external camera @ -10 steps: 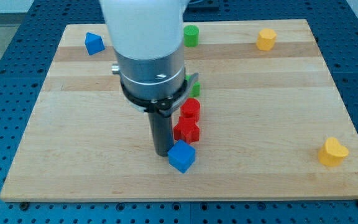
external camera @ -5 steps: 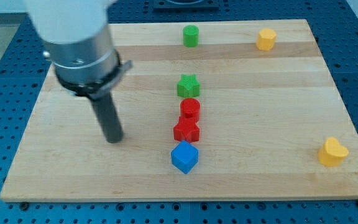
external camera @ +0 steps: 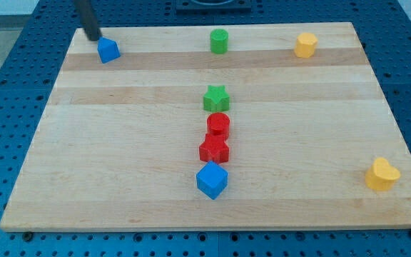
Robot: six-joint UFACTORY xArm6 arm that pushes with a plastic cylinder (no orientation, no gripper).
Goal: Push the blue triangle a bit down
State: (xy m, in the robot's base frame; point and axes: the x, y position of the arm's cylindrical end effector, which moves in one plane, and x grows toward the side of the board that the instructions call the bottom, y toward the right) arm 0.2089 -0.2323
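Hand: none fitted, so no jaws to read as apart or together; the arm ends in a straight dark rod, and my tip (external camera: pixel 93 38) stands at the upper left of the frame, on the counter's top-left corner, just up and left of the blue triangle (external camera: pixel 108 50), very near it, though whether they touch cannot be told. Only the lower part of the rod shows; the rest runs out of the frame's top edge. Counter (external camera: pixel 120 157): pale wooden board on a blue perforated base. Blue triangle: upper left of the frame, close to the board's top edge, well apart from all other blocks. Green cylinder (external camera: pixel 219 41): top centre, near the top edge. Yellow block (external camera: pixel 305 45), rounded, exact shape unclear: upper right, near the top edge. Green star (external camera: pixel 216 98): centre of the frame, heading a short column. Red cylinder (external camera: pixel 218 125): just below the star. Red star-like block (external camera: pixel 214 150): directly below the red cylinder, touching it or nearly so. Blue cube (external camera: pixel 211 180): foot of the column, lower centre, just beneath the red star-like block. Yellow heart (external camera: pixel 382 174): lower right, near the board's right edge, alone.
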